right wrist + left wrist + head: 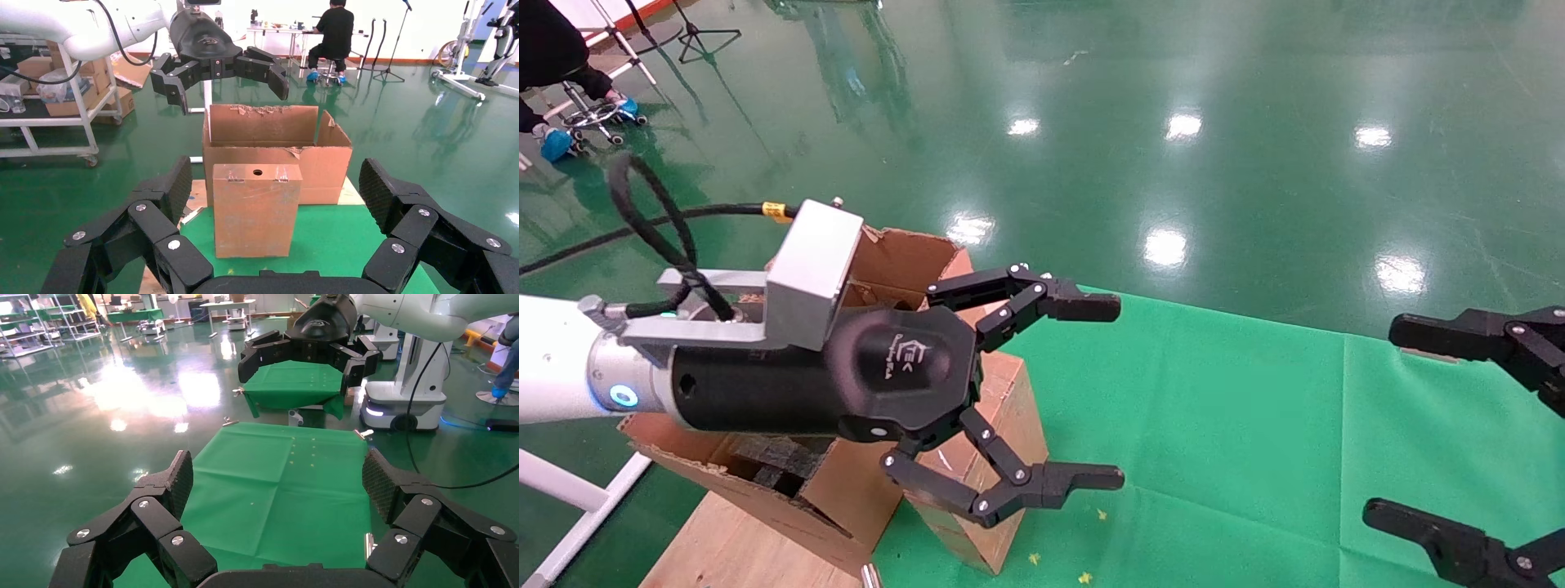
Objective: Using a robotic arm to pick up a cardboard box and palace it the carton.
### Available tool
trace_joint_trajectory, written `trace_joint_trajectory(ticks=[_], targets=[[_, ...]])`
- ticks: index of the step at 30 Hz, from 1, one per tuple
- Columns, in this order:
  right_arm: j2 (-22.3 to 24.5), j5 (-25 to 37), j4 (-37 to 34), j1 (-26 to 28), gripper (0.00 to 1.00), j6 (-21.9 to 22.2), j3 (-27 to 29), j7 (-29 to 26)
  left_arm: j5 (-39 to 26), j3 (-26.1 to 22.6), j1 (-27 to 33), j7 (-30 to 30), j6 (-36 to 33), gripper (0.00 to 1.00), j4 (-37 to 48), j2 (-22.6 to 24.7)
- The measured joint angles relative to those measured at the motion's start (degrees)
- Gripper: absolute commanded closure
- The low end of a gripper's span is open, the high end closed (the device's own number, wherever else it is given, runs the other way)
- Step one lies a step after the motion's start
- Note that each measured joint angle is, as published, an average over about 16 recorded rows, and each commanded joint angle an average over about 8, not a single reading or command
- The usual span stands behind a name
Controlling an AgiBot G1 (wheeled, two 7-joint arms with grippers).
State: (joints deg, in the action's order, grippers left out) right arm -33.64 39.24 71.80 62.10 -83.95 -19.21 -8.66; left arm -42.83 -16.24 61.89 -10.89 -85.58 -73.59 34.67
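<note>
The cardboard box (257, 208), small, closed and reddish-brown, stands upright on the green cloth (343, 245), right in front of the carton (318, 165). The carton is large and tan, with torn upright flaps (895, 253). In the head view the box (1013, 408) is partly hidden behind my left gripper (1120, 392). That gripper, on the white robotic arm (560, 376), hangs open and empty in the air above the carton and box (229, 92). My right gripper (1381, 420) is open and empty too, facing the box from across the cloth (276, 184).
Black foam (772, 461) lies inside the carton, which rests on a wooden board (731, 539). The green cloth (1254, 425) spreads to the right. Beyond it are a seated person (330, 30), a trolley of boxes (61, 92) and glossy green floor.
</note>
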Motion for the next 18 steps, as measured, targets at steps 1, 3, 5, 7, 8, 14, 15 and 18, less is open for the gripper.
trace_joint_trajectory(ticks=[1,3,5,7,8,14,15,18], targets=[[0.0,0.0,0.0,0.0,0.3,0.0,0.0,0.0,-0.5,-0.1,0.2,-0.1,0.0,0.0,-0.2,-0.2],[0.0,0.0,0.0,0.0,0.55,0.0,0.0,0.0,-1.8,-0.6,0.8,-0.5,0.1,0.0,-0.6,-0.6],[0.0,0.0,0.0,0.0,0.8,0.0,0.0,0.0,-3.7,-1.2,1.6,-1.1,0.2,0.0,-1.0,-1.0],[0.0,0.0,0.0,0.0,0.98,0.0,0.0,0.0,-5.8,-1.9,2.6,-1.9,0.2,0.0,-1.4,-1.5],[0.0,0.0,0.0,0.0,1.0,0.0,0.0,0.0,-6.8,-2.3,3.2,-2.4,0.3,0.0,-1.7,-1.8],[0.0,0.0,0.0,0.0,1.0,0.0,0.0,0.0,-13.7,-4.8,7.2,-5.2,0.4,0.0,-2.9,-3.3],[0.0,0.0,0.0,0.0,1.0,0.0,0.0,0.0,-14.6,-5.2,7.8,-5.6,0.4,0.0,-3.0,-3.5],[0.0,0.0,0.0,0.0,1.0,0.0,0.0,0.0,-17.6,-6.2,9.6,-7.2,0.7,0.0,-3.0,-4.1]])
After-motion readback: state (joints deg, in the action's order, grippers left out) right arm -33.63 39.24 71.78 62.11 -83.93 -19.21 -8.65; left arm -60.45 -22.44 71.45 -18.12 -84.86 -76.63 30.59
